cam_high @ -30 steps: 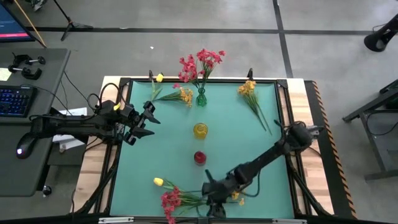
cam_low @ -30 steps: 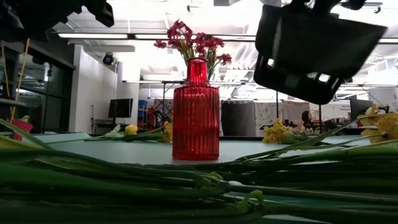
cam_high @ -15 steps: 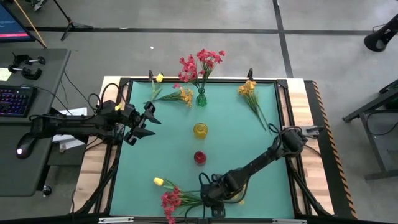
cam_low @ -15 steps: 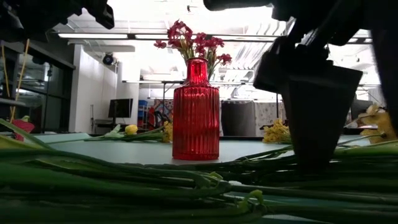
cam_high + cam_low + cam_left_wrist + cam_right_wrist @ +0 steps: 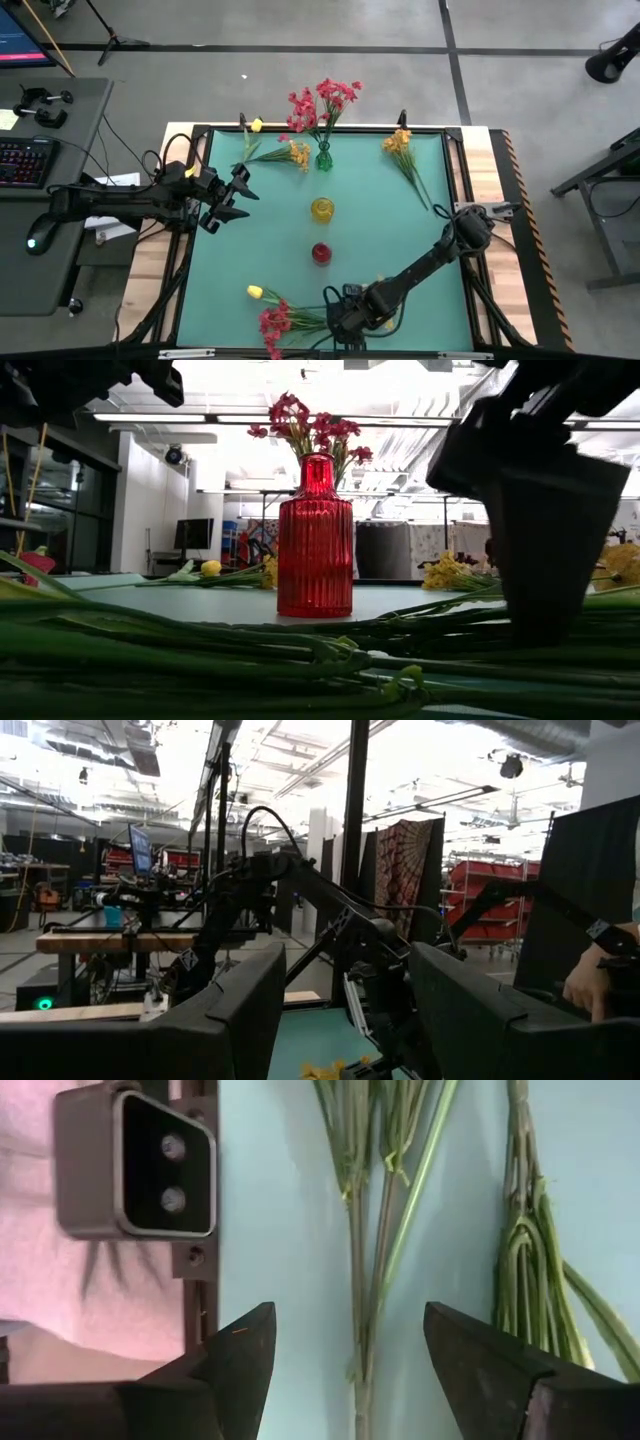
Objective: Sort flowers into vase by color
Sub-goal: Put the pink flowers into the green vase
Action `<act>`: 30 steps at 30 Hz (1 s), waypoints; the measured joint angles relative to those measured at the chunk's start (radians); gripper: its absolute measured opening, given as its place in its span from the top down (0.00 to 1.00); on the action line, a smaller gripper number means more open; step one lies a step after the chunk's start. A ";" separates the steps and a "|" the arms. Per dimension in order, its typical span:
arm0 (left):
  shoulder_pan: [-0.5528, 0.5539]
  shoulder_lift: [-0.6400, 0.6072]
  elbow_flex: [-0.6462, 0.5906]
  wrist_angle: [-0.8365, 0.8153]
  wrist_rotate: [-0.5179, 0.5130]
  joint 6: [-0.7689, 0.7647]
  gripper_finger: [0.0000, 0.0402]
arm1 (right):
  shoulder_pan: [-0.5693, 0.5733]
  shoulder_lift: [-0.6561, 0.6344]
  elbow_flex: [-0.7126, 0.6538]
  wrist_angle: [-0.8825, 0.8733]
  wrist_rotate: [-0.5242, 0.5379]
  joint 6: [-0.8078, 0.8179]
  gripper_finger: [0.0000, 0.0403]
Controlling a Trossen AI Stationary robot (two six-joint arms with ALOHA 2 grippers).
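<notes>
When seen from the high view, the right gripper (image 5: pixel 345 322) is low over the near edge of the counter (image 5: pixel 400 230), directly above the green stems of the near pile of flowers (image 5: pixel 290 318). The pink-red blossoms (image 5: pixel 272 325) lie toward the left of it, so the stems run mostly left to right. The right arm stretches diagonally from its base down to this place and is clearly the nearer arm. The left gripper (image 5: pixel 232 196) waits at the left edge, well apart, its fingers spread.

From the low view, the right gripper (image 5: pixel 545 520) hangs dark just above the stems (image 5: pixel 250 650), to the right of the red vase (image 5: pixel 315 540).

The left wrist view looks mostly into the room.

From the right wrist view, the fingers (image 5: pixel 225 1370) stand apart and hold nothing; several thin stems lie between them, their long axes pointing away from the wrist. I judge that a straight descent and closing would catch them.
</notes>
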 joint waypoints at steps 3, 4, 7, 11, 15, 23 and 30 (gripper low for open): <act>0.000 0.000 0.000 -0.001 0.000 0.000 0.50 | 0.001 0.021 0.000 0.017 -0.006 0.000 0.39; 0.000 0.000 0.000 -0.001 0.000 0.000 0.50 | 0.001 0.031 0.000 0.022 -0.013 -0.001 0.39; 0.000 0.000 0.000 -0.001 0.000 0.000 0.50 | 0.001 0.048 0.004 0.029 -0.021 -0.004 0.39; 0.000 0.000 0.000 -0.002 0.000 0.000 0.50 | 0.001 0.051 0.004 0.030 -0.012 -0.002 0.41; 0.000 0.000 0.000 -0.002 0.000 0.000 0.50 | 0.000 0.048 0.002 0.036 0.012 -0.003 0.48; 0.000 0.000 0.000 -0.002 0.000 0.000 0.50 | -0.001 0.050 0.001 0.033 0.013 -0.004 0.75; 0.000 0.000 0.000 -0.002 0.000 0.000 0.50 | -0.004 0.042 -0.001 0.040 0.000 -0.022 0.95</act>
